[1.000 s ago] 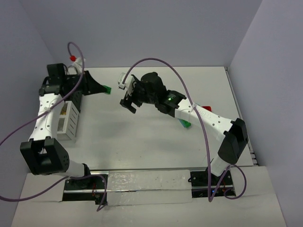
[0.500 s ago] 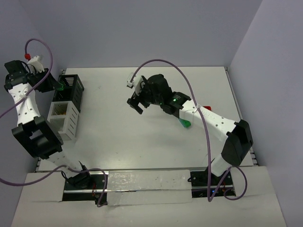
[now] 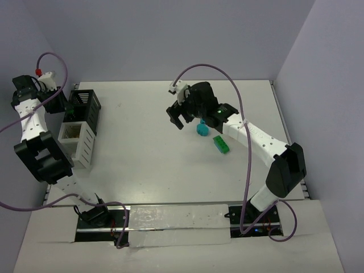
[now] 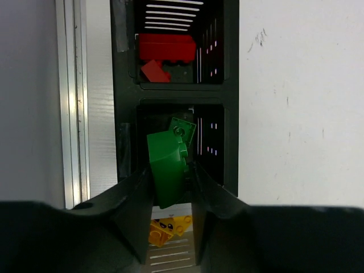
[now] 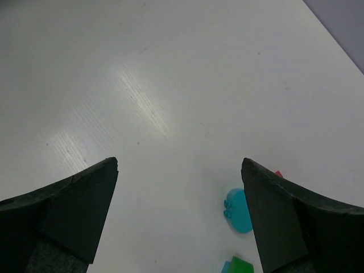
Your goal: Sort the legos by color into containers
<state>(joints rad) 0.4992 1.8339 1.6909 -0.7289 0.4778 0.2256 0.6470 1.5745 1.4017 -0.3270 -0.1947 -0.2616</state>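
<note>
green lego (image 4: 166, 165) pinched upright between the fingers (image 4: 138, 202) of the left end effector (image 4: 169, 173), hanging right over the black container (image 4: 230, 142), above its cell next to the white container (image 3: 86, 151), not yet let go as far as can be told. unclear: small green studded bit (image 4: 183, 129) at the top of that piece, either part of it or a second piece lying in the cell. in the black container's other cell, red legos (image 4: 166, 46) already sorted. touching the black container on its near side, the white container, with yellow legos (image 4: 165, 227) inside. judged well along: red and yellow apparently placed, this green one about to be dropped in. left to do, well to the right of the black container on the bare table (image 3: 142, 156): a cyan rounded lego (image 3: 202, 129) and a second green lego (image 3: 222, 144), near each other but apart, plus a red sliver (image 5: 278, 173) at the edge of the right wrist view, too small to name. no cyan seen in any cell so far, so no telling yet which cell to use for that colour. right end effector (image 3: 177, 118) also well to the right of the black container, hovering above the table just beside the cyan piece, fingers spread wide, holding nothing and touching nothing.
</note>
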